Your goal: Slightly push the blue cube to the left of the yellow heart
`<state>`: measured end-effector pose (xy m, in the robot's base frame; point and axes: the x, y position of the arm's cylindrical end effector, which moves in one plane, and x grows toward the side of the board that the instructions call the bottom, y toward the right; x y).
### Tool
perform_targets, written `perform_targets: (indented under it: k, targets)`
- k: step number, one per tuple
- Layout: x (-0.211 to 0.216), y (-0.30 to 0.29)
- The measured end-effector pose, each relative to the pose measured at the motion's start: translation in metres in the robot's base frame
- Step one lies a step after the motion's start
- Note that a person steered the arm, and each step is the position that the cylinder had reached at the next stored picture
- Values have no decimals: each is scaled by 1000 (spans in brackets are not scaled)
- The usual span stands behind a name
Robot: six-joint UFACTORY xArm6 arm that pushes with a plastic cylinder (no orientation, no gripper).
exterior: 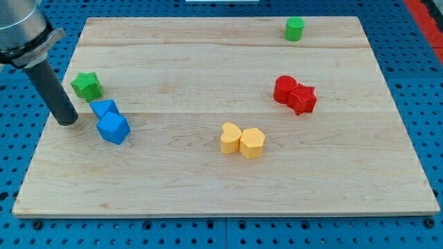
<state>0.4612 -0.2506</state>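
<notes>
The blue cube [114,128] lies at the view's left on the wooden board [221,173], touching a second blue block [104,108] just above it. The yellow heart [230,137] lies near the board's middle, touching a yellow hexagonal block [252,143] on its right. My tip [67,121] rests on the board at the left, a short way left of the blue cube and apart from it. The blue cube stands well to the left of the yellow heart.
A green star [87,85] lies just above my tip and the blue blocks. A green cylinder-like block [295,29] stands at the view's top right. Two red blocks [294,94] touch each other at the right. The board's left edge is close to my tip.
</notes>
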Motion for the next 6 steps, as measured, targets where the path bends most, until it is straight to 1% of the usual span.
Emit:
perform_targets:
  k: [3,4,5,6]
  targets:
    - [34,69]
    - [36,95]
    - [47,114]
    - [100,145]
